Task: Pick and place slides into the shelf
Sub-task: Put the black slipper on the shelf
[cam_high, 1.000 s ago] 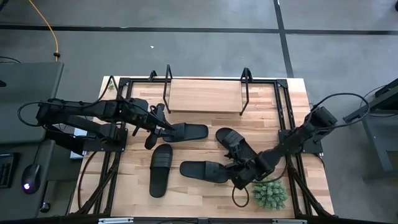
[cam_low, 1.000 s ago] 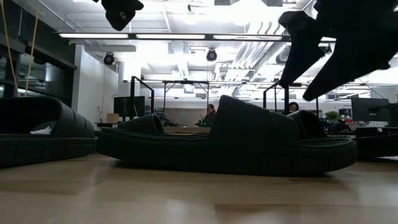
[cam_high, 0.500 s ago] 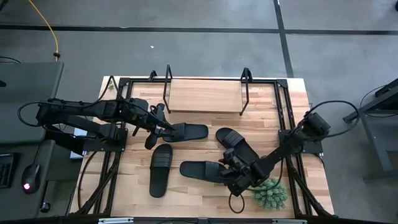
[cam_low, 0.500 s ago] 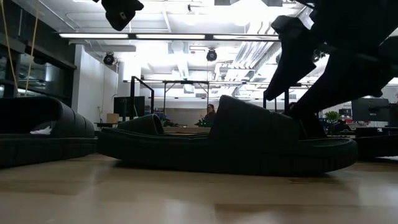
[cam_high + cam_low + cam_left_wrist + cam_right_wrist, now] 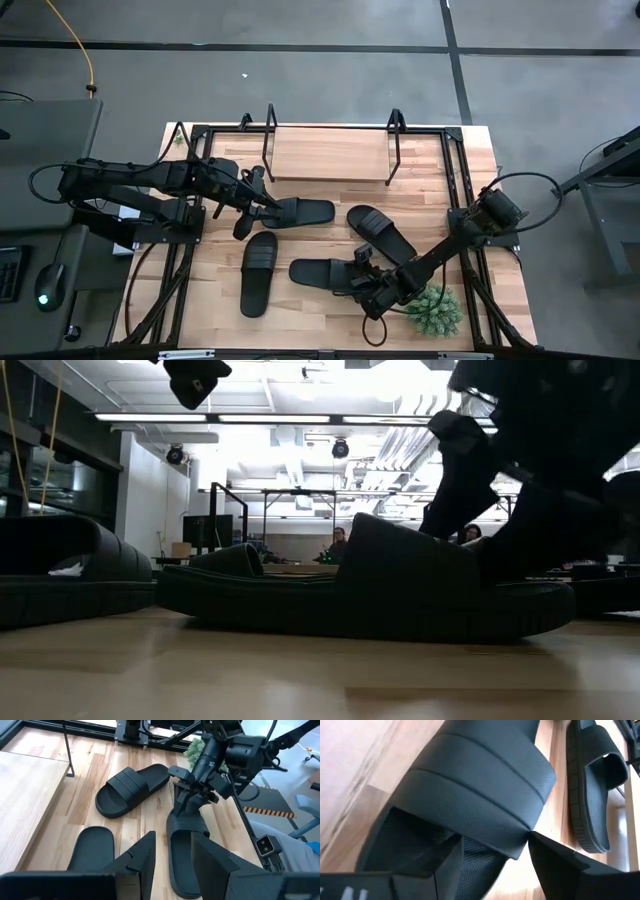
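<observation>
wooden table (image 5: 470, 160), no readable writing; right gripper (image 5: 362, 283) jaws wide astride a slide (image 5: 325, 274).

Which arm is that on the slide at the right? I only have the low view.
Observer: The right gripper. The high view shows it at the end of the middle slide that lies nearest the plant.
Operator: Jaws open or shut?
Observer: Open. In the right wrist view its fingers stand apart, with the edge of the strap between them.
Operator: Anything on the shelf?
Observer: No. The high view shows the board of the shelf bare; all four slides lie on the tabletop.
</observation>
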